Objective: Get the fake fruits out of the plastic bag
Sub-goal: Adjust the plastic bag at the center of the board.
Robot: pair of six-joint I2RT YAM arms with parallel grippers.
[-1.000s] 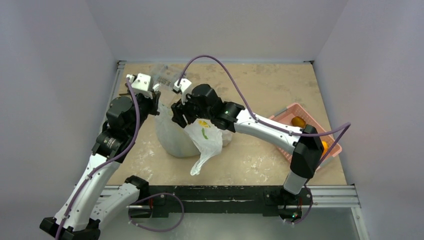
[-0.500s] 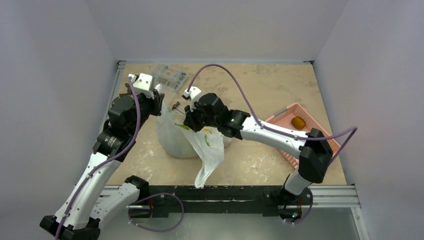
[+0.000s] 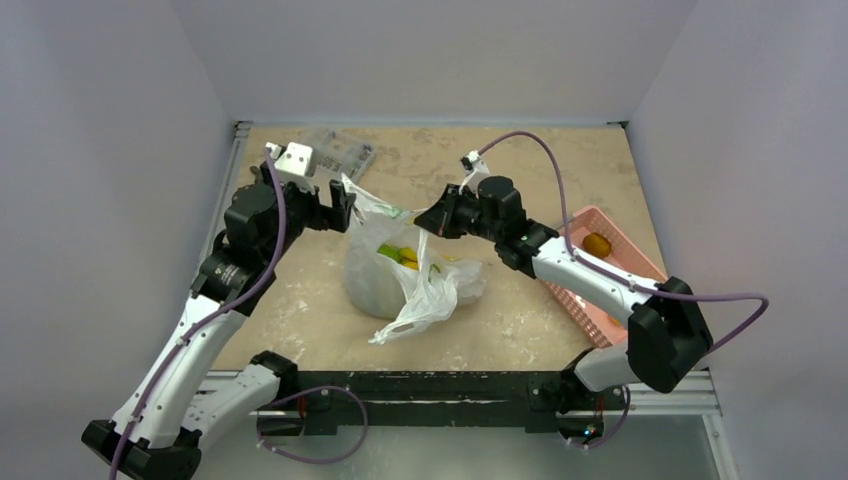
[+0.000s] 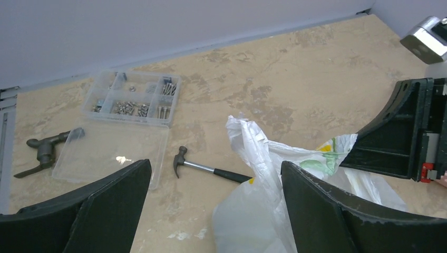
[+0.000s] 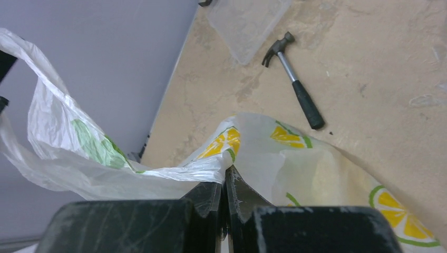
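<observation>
The plastic bag (image 3: 385,285) stands slumped at the table's middle, white with a lemon print. Yellow and green shapes (image 3: 398,254) show at its mouth; I cannot tell fruit from print. My right gripper (image 3: 422,222) is shut on the bag's right rim, and the right wrist view shows the film pinched between its tips (image 5: 224,182). My left gripper (image 3: 338,208) is open at the bag's left rim. In the left wrist view the bag (image 4: 263,211) rises between its spread fingers (image 4: 327,211), close to the right one. Two orange fake fruits lie in the pink basket.
The pink slatted basket (image 3: 640,265) sits at the right edge. Behind the bag lie a small hammer (image 4: 205,167), a clear parts box (image 4: 132,97) of screws, its loose lid (image 4: 110,153) and a dark metal tool (image 4: 45,150).
My left gripper opened and let go of the bag's rim. My right gripper shut on the rim and drew back to the right, pulling the bag along and spreading its mouth.
</observation>
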